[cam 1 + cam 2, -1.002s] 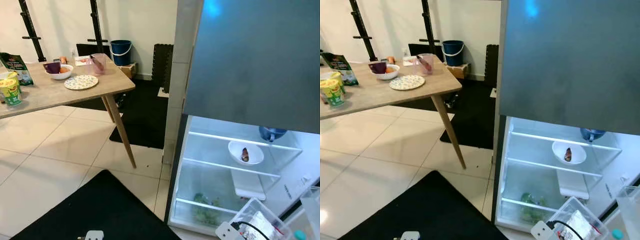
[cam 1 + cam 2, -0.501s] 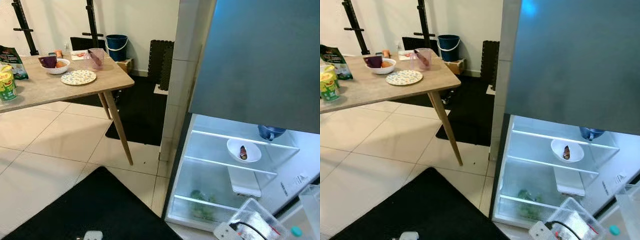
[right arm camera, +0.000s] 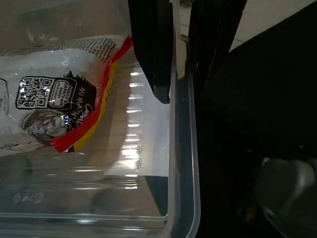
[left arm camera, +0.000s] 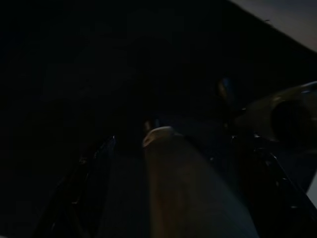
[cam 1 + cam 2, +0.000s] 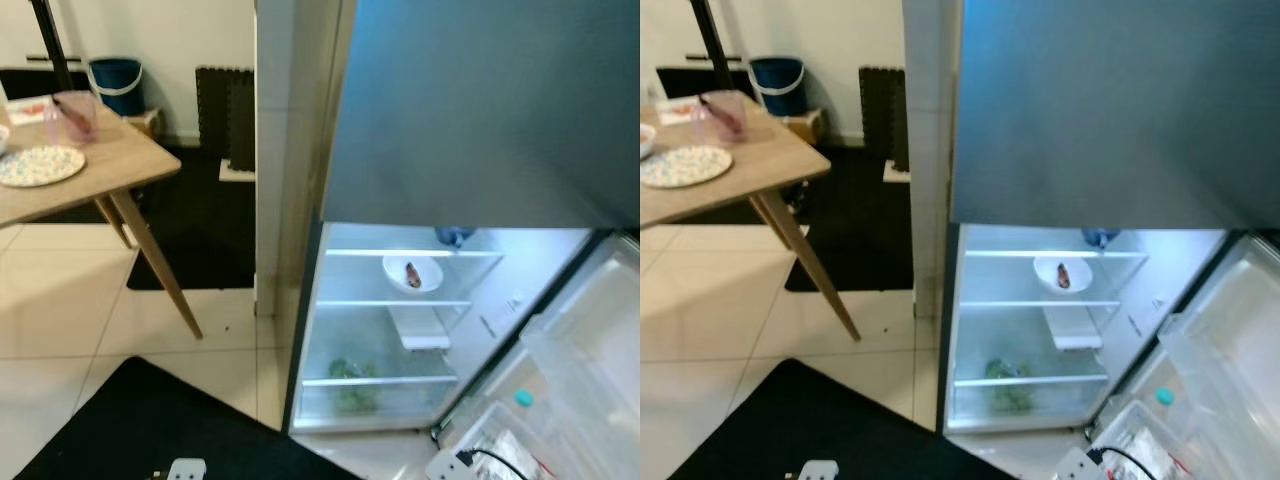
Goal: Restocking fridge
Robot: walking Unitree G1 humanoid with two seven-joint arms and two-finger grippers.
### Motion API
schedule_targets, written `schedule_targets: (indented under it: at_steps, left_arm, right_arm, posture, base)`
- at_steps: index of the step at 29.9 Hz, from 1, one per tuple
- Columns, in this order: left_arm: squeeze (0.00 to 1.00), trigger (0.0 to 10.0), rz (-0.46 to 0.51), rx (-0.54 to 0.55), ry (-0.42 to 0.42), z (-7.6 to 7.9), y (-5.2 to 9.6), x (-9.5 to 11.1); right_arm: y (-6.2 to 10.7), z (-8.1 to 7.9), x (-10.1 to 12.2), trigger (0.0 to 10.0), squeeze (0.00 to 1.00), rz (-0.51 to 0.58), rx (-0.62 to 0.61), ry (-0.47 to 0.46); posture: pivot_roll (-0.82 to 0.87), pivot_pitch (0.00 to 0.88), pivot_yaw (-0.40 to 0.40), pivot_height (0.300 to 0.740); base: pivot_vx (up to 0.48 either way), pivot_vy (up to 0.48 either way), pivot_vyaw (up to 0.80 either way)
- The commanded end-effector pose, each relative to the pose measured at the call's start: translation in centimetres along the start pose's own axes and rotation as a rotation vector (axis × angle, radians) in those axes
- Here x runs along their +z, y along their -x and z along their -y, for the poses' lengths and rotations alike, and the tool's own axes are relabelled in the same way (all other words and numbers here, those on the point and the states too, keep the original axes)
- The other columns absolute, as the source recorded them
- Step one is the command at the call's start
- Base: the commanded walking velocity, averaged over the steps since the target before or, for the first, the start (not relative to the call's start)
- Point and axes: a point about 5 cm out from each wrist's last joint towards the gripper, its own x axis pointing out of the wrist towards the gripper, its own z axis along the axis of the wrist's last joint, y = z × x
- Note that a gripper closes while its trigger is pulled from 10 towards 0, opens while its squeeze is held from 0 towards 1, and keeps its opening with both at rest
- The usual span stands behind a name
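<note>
right gripper clamped on rim of clear plastic container holding a printed packet, fridge open ahead, left gripper state indeterminate

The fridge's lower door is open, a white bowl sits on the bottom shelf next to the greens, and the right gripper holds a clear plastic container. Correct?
Not quite. The white bowl sits on an upper shelf; the greens are on the bottom, as the left eye view shows. The fridge is open and the right gripper does clamp the clear plastic container.
</note>
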Motion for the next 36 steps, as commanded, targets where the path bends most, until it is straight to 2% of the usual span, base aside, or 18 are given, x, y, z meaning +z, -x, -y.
schedule_targets:
  at_steps: [1,12,20,32,36]
  left_arm:
    - [0.0,10.0,-0.015,0.006,-0.003,-0.1,0.1,-0.5]
    - [0.0,10.0,-0.022,0.006,-0.019,0.1,0.0,-0.5]
    - [0.0,10.0,-0.013,0.004,-0.02,0.0,0.0,-0.3]
    - [0.0,10.0,-0.007,-0.008,-0.026,0.1,0.0,-0.1]
    - [0.0,10.0,-0.011,-0.003,-0.026,-0.4,0.1,-0.3]
  right_arm:
    - [0.0,0.4,0.4,10.0,0.0,0.016,-0.015,-0.002]
    - [-0.1,-1.0,0.0,10.0,0.0,0.007,0.026,-0.015]
    - [-0.1,-1.2,-0.1,10.0,0.0,0.007,0.032,0.002]
    - [-0.1,-1.1,-0.3,10.0,0.0,0.002,0.03,0.006]
    - [-0.1,-1.2,-0.5,10.0,0.0,-0.006,0.031,0.007]
  posture:
    - [-0.04,0.0,-0.045,0.74]
    - [-0.04,0.0,-0.043,0.74]
    - [-0.04,0.0,-0.042,0.74]
    - [-0.04,0.0,-0.043,0.74]
    - [-0.04,0.0,-0.047,0.74]
  base:
    - [0.0,0.0,0.0]
    - [0.0,0.0,0.0]
    - [0.0,0.0,0.0]
    - [0.312,0.0,0.0]
    - [0.332,0.0,0.0]
